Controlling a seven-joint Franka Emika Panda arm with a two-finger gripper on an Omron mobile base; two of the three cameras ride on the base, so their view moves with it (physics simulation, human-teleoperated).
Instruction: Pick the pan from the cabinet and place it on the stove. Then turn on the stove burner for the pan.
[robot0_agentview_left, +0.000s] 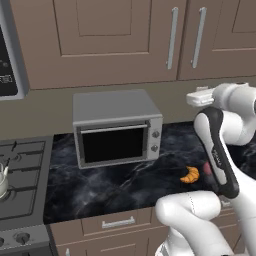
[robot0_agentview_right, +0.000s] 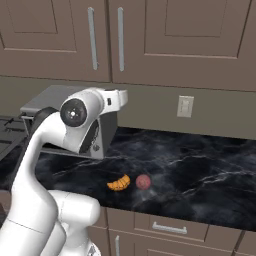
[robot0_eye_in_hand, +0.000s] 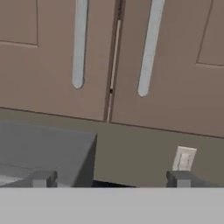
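The pan is hidden. The brown cabinet (robot0_agentview_left: 115, 35) (robot0_agentview_right: 60, 35) hangs on the wall with its doors shut. In the hand view its two doors meet at a seam, with a long silver handle (robot0_eye_in_hand: 78, 43) on the left door and another handle (robot0_eye_in_hand: 148, 48) on the right one. My gripper (robot0_eye_in_hand: 110, 179) is open, its fingertips (robot0_eye_in_hand: 41, 178) wide apart with nothing between them, and it faces these doors from some distance. The grey stove (robot0_agentview_left: 25, 165) with dark grates lies at the far left, its knobs (robot0_agentview_left: 22, 238) along the front.
A silver toaster oven (robot0_agentview_left: 117, 127) (robot0_eye_in_hand: 43, 148) stands on the black marble counter (robot0_agentview_right: 190, 165) below the cabinet. A white kettle (robot0_agentview_left: 2, 181) sits on the stove. A croissant (robot0_agentview_right: 119, 183) and a red ball (robot0_agentview_right: 143, 181) lie near the counter's front. A wall outlet (robot0_agentview_right: 185, 106) is to the right.
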